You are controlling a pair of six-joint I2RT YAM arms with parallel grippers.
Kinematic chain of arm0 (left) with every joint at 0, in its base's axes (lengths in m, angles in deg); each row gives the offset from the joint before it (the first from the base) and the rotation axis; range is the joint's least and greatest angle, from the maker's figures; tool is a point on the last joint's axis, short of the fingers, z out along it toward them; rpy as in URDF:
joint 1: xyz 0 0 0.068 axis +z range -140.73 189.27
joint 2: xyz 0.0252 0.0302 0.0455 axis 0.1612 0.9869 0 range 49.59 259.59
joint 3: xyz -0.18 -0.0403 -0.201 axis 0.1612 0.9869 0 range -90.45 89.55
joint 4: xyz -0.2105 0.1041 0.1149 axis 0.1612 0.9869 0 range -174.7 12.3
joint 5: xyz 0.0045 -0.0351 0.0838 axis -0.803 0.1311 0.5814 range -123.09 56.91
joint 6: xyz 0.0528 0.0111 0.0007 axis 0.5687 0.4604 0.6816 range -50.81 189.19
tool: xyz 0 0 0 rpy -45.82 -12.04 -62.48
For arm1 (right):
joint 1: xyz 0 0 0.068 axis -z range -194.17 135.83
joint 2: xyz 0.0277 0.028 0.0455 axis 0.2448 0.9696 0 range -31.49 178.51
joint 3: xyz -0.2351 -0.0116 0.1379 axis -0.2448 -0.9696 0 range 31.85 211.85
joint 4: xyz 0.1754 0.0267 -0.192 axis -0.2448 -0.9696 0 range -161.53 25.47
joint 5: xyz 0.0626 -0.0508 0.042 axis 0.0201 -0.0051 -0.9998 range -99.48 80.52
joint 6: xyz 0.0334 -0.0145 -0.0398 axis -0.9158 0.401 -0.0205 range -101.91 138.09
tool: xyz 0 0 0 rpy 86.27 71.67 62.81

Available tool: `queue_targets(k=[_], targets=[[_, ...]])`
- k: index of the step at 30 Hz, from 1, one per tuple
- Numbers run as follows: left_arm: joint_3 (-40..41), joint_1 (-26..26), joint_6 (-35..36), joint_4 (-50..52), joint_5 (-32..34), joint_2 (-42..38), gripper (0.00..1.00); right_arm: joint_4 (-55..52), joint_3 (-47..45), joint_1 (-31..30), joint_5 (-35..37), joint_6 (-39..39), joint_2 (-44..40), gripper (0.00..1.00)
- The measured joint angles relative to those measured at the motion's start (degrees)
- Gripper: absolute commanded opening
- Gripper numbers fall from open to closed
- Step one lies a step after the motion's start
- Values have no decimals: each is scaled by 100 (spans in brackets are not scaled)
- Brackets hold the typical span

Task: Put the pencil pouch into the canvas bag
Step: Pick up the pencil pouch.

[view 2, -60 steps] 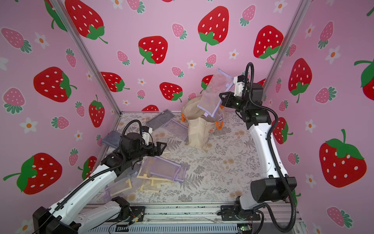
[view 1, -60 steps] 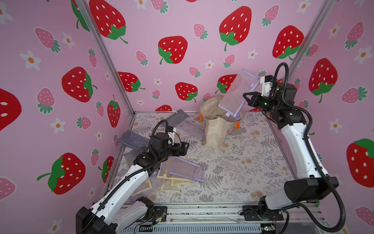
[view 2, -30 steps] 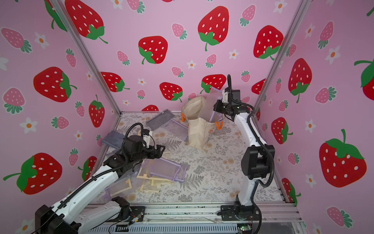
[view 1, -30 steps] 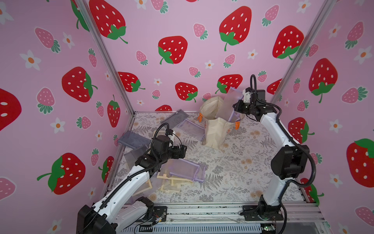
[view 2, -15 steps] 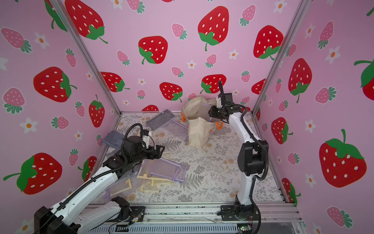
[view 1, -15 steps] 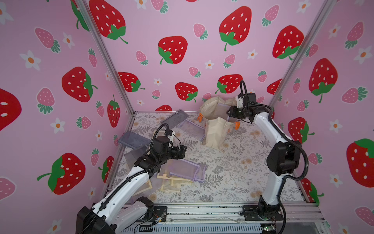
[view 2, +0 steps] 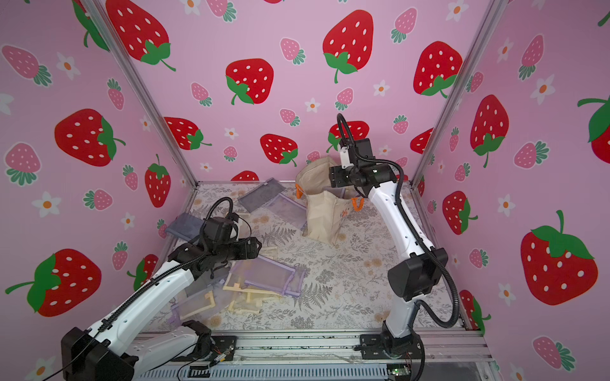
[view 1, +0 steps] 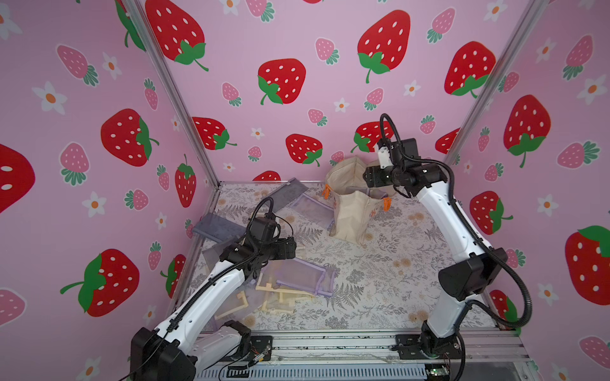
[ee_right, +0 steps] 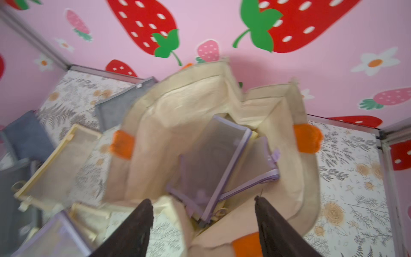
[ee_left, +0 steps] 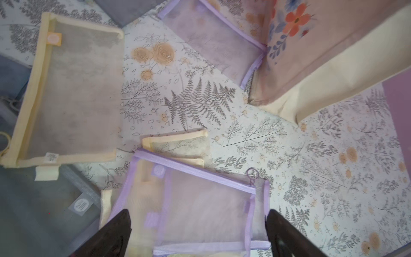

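Pencil pouch (ee_right: 211, 151), rectangular lilac-trimmed mesh, inside soft cream canvas bag (ee_right: 173, 111); right gripper (ee_right: 203, 199) splayed wide, empty.

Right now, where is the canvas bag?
In both top views the canvas bag stands at the back, right of centre, just beneath the right gripper; a purple pouch sits inside its open mouth.

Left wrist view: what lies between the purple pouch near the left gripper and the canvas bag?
Only bare flowered tablecloth lies between that purple pouch and the canvas bag, as the left wrist view shows.
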Motion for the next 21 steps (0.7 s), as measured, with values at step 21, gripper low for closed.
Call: queue_targets(k=[21], targets=[[2192, 1163, -1515, -389, -1161, -682, 70, 1528, -2651, -2135, -2275, -813, 1611, 82]])
